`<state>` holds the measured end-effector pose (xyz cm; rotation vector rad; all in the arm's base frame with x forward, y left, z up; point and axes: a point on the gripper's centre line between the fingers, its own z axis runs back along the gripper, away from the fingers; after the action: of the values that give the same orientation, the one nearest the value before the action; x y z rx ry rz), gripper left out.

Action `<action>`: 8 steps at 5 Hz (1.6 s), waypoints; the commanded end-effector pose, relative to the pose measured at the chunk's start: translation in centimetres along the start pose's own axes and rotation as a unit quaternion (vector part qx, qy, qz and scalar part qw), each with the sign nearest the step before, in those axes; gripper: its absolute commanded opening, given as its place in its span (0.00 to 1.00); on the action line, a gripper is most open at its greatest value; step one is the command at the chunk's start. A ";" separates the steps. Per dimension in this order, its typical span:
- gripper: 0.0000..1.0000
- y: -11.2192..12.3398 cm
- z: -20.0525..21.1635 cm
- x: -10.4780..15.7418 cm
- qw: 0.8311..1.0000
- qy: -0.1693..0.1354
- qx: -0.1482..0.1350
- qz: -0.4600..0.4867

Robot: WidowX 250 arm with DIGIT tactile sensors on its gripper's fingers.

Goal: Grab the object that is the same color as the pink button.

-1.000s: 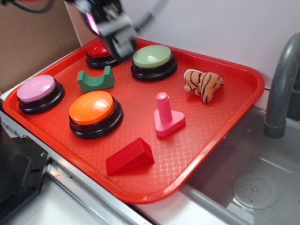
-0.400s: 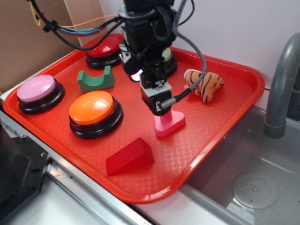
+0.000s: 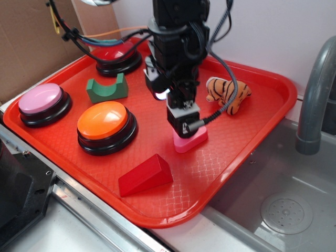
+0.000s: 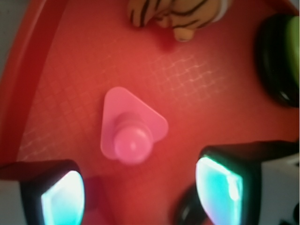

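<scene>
a shallow red plastic tray (image 3: 262, 113) with a rounded rim and a fine grid-textured floor is seen beside a grey sink basin (image 3: 286, 202). 4 round dome-topped push buttons on black bases are held in the tray: a pale pink-lilac button (image 3: 41, 101) at the left edge, a glossy orange button (image 3: 103, 122) near it, a red button (image 3: 116, 56) at the back, and a green button (image 4: 281, 61) that is seen only in the wrist view. a green arch-shaped block (image 3: 106, 88), a red wedge block (image 3: 145, 175) and a small plush striped tiger (image 3: 228, 94) are also contained in the tray.

the small bright pink plastic peg toy (image 4: 130, 131) is placed near the middle of the tray, upright on its flat rounded-triangle base; its smooth rounded top is shown in the wrist view. in the exterior view its ribbed stem is hidden behind the black robot gripper (image 3: 185, 125), and only the base is visible.

the gripper (image 4: 140, 187) is held directly above the toy with its 2 fingers (image 4: 61, 194) spread apart, 1 on each side of the peg top. the peg is not touched by either pad in the wrist view.
</scene>
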<state>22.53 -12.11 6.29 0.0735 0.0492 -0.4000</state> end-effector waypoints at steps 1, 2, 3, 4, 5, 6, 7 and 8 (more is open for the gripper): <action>0.00 -1.3 -2.0 1.2 1.000 -0.020 -0.014 -0.006; 0.00 -1.0 -1.5 0.7 0.999 -0.030 -0.015 -0.003; 0.00 -1.0 -0.8 0.1 0.999 -0.040 -0.020 0.002; 0.00 -0.9 0.1 -0.5 0.999 -0.048 -0.009 0.012; 0.00 -0.3 4.6 -1.6 0.996 -0.060 -0.006 0.058; 0.00 0.7 9.4 -3.9 0.990 -0.050 -0.018 0.129; 0.00 2.3 13.9 -6.8 0.983 -0.035 -0.002 0.178; 0.00 4.5 16.5 -10.2 0.971 -0.029 0.026 0.234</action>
<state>15.84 -4.61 22.84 0.1385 0.0054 0.0531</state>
